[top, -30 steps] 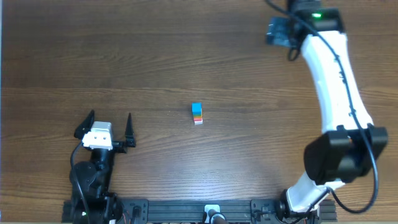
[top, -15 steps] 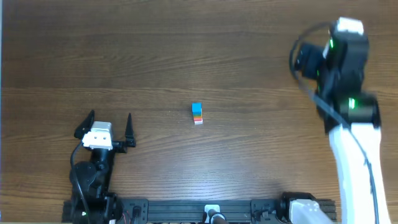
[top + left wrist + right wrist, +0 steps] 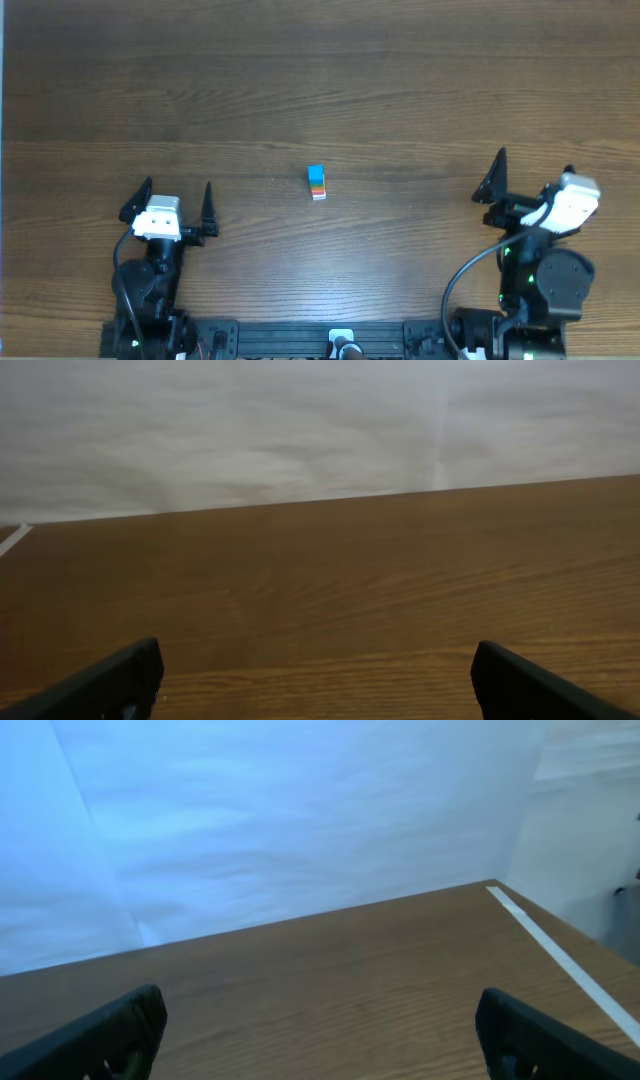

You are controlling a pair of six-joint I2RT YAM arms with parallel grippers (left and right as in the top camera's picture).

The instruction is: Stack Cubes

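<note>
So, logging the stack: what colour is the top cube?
Top cube is blue, best in the top view.

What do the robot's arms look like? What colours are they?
The left arm and right arm are mostly black, with chunky round joints. The left end effector and right end effector each have two pointy black fingers, like little horns, on a white block. A thin black cable curves beside the right arm, where a tiny green light glows.

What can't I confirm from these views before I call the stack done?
- Cube stack, top view: too small to count cubes or judge alignment; the blue top cube covers those beneath.
- Left gripper, left wrist view: fingers cut off by the bottom edge.
- Right gripper, right wrist view: likewise.
</note>
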